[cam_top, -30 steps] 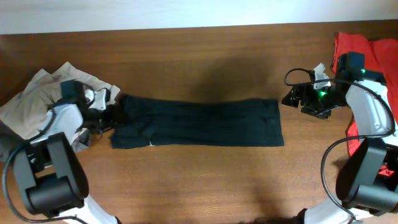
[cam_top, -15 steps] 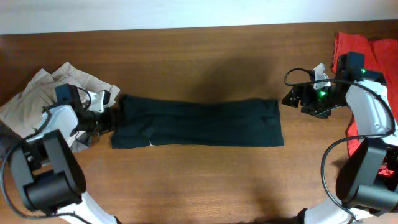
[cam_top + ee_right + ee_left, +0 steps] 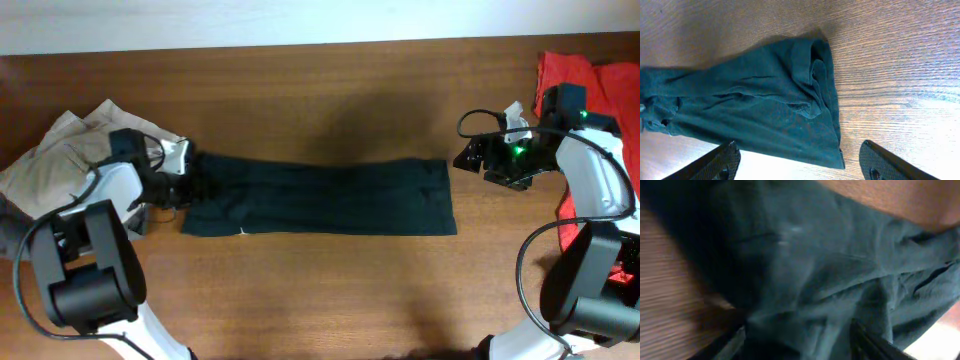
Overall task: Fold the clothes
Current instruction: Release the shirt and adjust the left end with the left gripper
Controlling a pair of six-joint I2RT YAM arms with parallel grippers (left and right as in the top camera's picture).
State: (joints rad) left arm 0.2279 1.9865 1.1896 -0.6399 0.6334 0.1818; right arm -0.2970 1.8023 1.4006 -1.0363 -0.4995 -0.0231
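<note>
On the worktop (image 3: 330, 300), the shirt (image 3: 320, 198) is being shown as a long band, its long axis running left to right between the arms. Its left end is being straddled by the left pincer (image 3: 183, 187), with cloth between half-spread fingers; a clamp cannot be told. The right pincer (image 3: 468, 158) is being held wide and empty just beside the right end.
</note>
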